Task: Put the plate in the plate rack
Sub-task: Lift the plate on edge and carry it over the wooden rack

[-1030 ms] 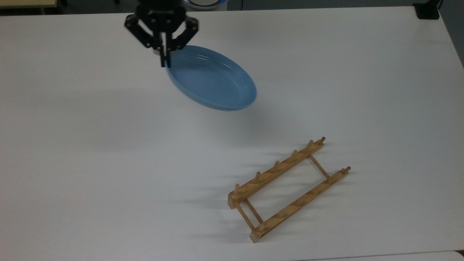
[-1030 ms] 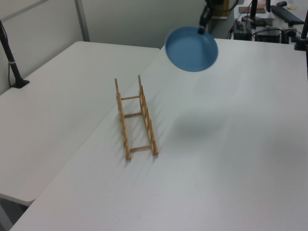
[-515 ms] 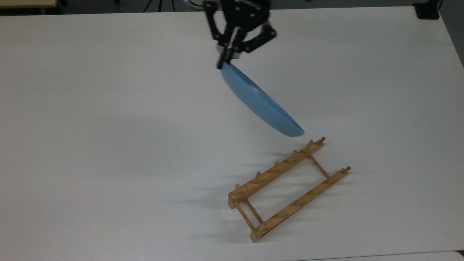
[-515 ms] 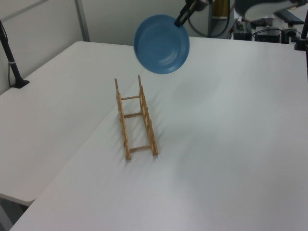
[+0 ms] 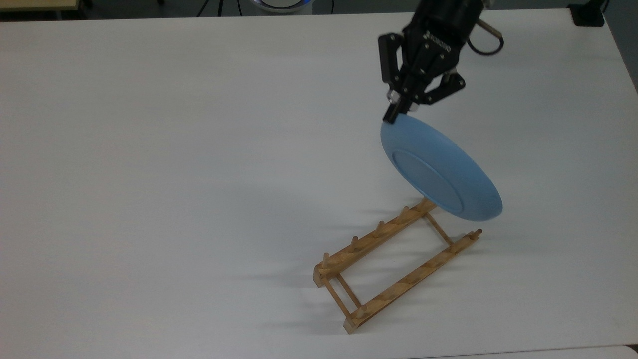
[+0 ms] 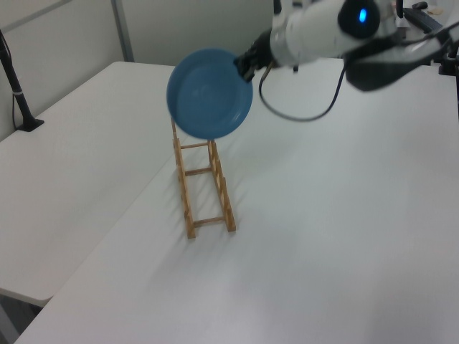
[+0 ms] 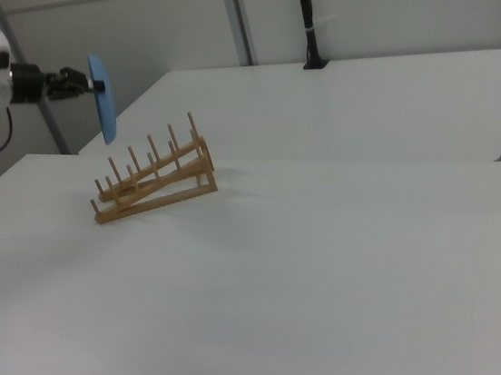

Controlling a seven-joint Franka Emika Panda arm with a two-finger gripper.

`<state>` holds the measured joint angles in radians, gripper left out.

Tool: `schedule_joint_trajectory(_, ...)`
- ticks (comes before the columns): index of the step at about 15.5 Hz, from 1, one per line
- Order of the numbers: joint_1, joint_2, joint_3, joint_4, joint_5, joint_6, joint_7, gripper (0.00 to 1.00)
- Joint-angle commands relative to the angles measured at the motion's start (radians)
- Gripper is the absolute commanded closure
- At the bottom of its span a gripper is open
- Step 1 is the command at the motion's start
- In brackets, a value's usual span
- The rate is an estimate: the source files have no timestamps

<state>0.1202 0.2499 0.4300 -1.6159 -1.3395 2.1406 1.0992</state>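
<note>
Swinging rightward in the top view since half a second ago, my gripper (image 5: 394, 117) is pinching the plate (image 5: 441, 172) by its rim, fingers closed on it, hanging it on edge above the far end of the plate rack (image 5: 394, 264), not touching.

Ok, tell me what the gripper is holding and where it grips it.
The gripper holds the light-blue plate by its rim, on edge above the plate rack.
</note>
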Motion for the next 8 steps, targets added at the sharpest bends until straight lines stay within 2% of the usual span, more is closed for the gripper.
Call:
schedule_joint_trajectory(1,0.056,0.058,-0.011,0.004,-0.099,-0.056,0.123,1.0)
schedule_joint_trajectory(5,0.091,0.107,-0.011,0.002,-0.174,-0.126,0.244,1.0)
schedule_joint_trajectory(8,0.105,0.126,-0.011,-0.004,-0.181,-0.142,0.277,1.0)
